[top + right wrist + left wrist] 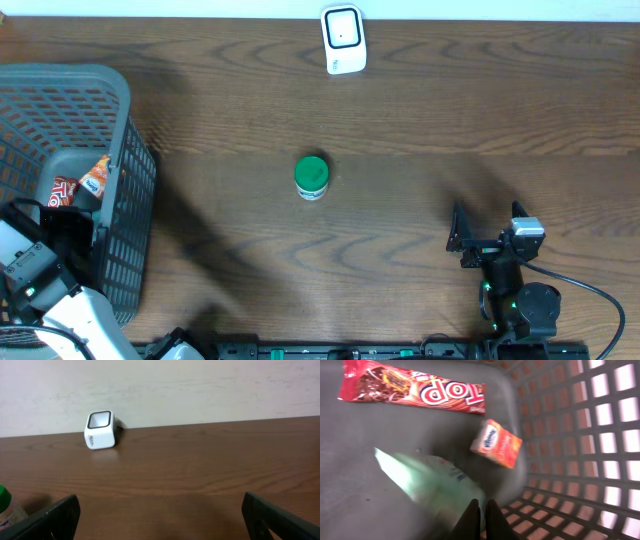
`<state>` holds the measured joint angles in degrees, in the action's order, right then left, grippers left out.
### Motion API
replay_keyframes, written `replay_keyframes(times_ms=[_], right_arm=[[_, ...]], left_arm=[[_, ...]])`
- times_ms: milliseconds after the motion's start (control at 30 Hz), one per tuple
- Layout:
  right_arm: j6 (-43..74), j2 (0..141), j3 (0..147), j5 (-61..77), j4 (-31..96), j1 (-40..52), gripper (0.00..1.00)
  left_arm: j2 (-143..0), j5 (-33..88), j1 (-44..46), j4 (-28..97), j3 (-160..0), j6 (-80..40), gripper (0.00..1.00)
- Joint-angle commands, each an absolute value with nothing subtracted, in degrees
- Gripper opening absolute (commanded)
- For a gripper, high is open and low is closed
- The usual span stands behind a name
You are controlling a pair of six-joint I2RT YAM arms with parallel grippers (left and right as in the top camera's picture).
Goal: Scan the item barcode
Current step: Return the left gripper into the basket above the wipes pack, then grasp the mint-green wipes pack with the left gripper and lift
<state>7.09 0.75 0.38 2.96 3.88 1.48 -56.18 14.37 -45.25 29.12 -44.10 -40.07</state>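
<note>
From overhead, the basket (125, 95) is seen at the left end of the desk (450, 110), with the left arm (40, 275) reached down into it; the scanner (343, 40) is stood at the far edge and a green-capped bottle (312, 177) near the middle; the right tool (487, 215) is held released and empty, well apart from both; the left fingertips are hidden by the arm and the basket wall. In the left wrist view, the left tool (481, 505) is seen clenched, its tips at the near edge of a pale green packet (427, 482) on the basket floor; a red wrapper (415, 390) and a small orange box (496, 443) lie beyond; the packet is judged to be the item in hand, and it would best be lifted slowly, clear of the wall, and turned so that its barcode is faced to the scanner window; the packet is blurred, so no barcode can be found, nor can it be told whether the film is truly pinched. In the right wrist view, only the finger ends are shown at the lower corners, spread wide; the bottle is cut off at the left edge.
</note>
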Motion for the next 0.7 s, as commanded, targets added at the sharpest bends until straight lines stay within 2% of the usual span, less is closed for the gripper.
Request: replay_keyframes(times_ms=[0, 200, 233, 267, 300, 367, 433, 533, 667], right_arm=[[7.7, 0.8, 0.3, 2.9, 4.1, 1.8, 0.99], [7.7, 0.8, 0.3, 2.9, 4.1, 1.8, 0.99], [7.7, 0.8, 0.3, 2.9, 4.1, 1.8, 0.99], [7.7, 0.8, 0.3, 2.9, 4.1, 1.8, 0.99], [7.7, 0.8, 0.3, 2.9, 4.1, 1.8, 0.99], [7.7, 0.8, 0.3, 2.9, 4.1, 1.8, 0.99], [7.7, 0.8, 0.3, 2.9, 4.1, 1.8, 0.99], [7.7, 0.8, 0.3, 2.9, 4.1, 1.8, 0.99], [7.7, 0.8, 0.3, 2.9, 4.1, 1.8, 0.99]], left_arm=[[-55.2, 17.0, -45.3, 28.6, -46.6, -41.2, 0.07], [-55.4, 16.9, -45.3, 28.7, -47.1, -41.2, 0.07], [-55.5, 16.9, -45.3, 29.1, -47.1, -41.3, 0.15], [-55.8, 16.9, -45.3, 29.7, -47.1, -41.3, 0.45], [-56.1, 16.9, -45.3, 30.5, -47.1, -42.0, 0.55], [-56.7, 16.9, -45.3, 32.4, -47.1, -43.2, 0.69], [-57.6, 15.7, -45.3, 34.9, -47.1, -44.4, 0.76], [-60.4, 11.0, -45.3, 39.0, -47.1, -44.8, 0.79], [-63.4, 10.4, -45.4, 39.7, -47.1, -44.4, 0.83]])
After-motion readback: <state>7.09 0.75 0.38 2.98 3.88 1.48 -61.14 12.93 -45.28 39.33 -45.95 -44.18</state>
